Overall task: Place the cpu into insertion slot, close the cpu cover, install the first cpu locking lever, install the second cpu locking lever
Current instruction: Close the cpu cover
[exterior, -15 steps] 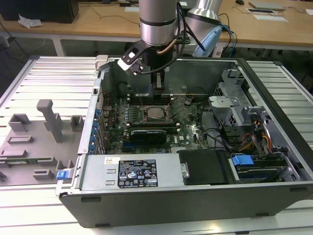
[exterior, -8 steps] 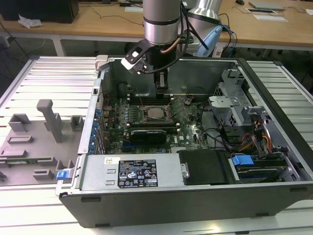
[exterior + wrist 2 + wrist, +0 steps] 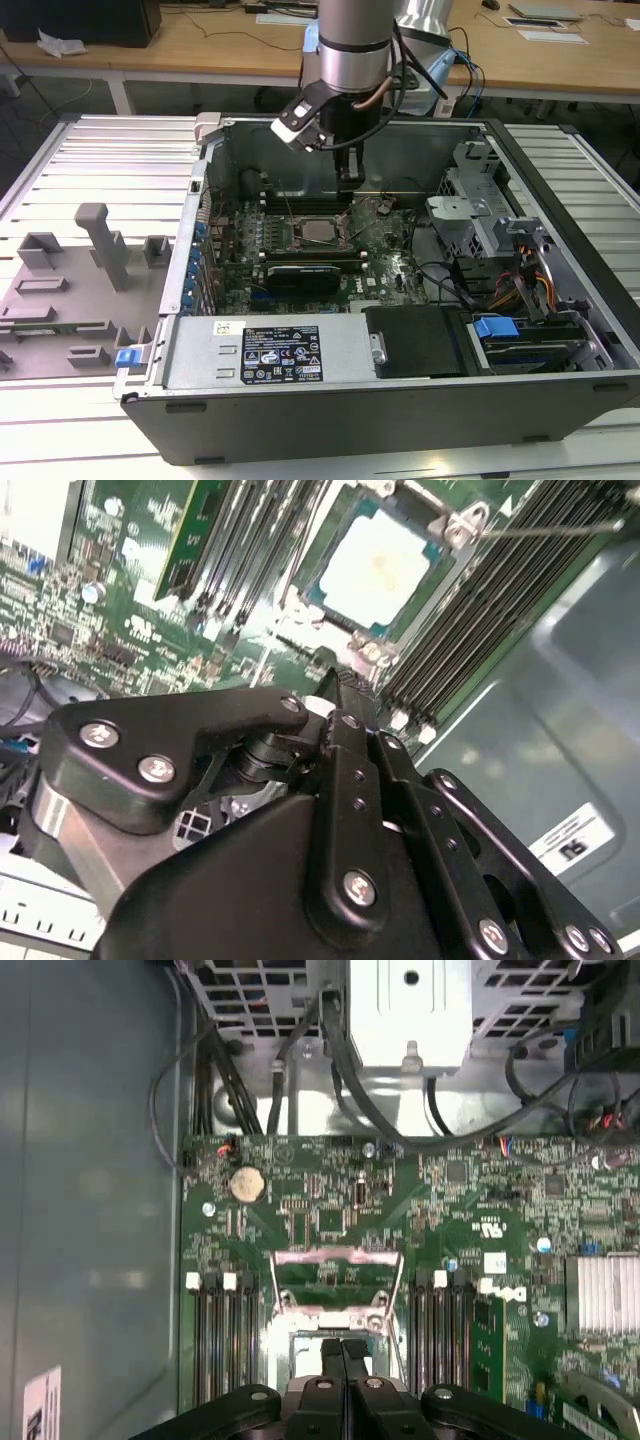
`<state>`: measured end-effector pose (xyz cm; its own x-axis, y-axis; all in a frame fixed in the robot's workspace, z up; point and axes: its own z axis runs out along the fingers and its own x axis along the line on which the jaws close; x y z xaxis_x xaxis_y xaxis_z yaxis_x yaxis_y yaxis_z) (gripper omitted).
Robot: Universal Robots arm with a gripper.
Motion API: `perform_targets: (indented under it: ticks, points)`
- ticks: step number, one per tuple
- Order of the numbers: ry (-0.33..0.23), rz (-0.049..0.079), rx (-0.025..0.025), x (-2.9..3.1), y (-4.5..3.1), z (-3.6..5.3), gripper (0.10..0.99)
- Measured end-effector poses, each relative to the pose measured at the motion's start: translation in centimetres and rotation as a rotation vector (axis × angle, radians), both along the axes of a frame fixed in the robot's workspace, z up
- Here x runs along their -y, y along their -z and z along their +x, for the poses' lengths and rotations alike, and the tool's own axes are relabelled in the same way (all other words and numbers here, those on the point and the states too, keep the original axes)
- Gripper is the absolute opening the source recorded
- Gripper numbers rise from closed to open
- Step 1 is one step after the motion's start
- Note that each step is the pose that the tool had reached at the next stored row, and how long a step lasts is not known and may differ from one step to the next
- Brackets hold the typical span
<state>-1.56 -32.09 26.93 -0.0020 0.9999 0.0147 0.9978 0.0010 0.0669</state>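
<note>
The cpu (image 3: 375, 565) sits in the insertion slot (image 3: 462, 527), and the cpu cover (image 3: 337, 1257) seems to stand raised at the slot's edge, so closing it looks like the step in hand. The gripper (image 3: 344, 1348), pinched together and empty, hovers just above the slot. Closing the cover would call for a gentle, level push on it.

Open computer case (image 3: 400, 425) on a slatted metal table (image 3: 60, 150)

A green motherboard (image 3: 395, 262) is laid flat inside the case. A silver power supply (image 3: 200, 350) is set along the case's near wall. Grey fixture blocks (image 3: 100, 240) are stood towards the table's edge on the exterior view's left. A coin battery (image 3: 247, 1185) is seated on the board beyond the black memory slots (image 3: 215, 1330).
</note>
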Motion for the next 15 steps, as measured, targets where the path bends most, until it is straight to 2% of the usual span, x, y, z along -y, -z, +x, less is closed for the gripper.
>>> perform_targets:
  ticks: [5, 11, 13, 15]
  points:
    - [0.000, 0.000, 0.0000, 0.00, 0.00, 2.30, 0.106]
    - [0.000, 0.000, 0.0001, 0.00, 0.01, 4.28, 0.106]
    - [0.000, 0.000, -0.0001, 0.00, 0.02, 5.61, 0.106]
    - [0.000, 0.000, -0.0005, 0.00, 0.14, 5.91, 0.106]
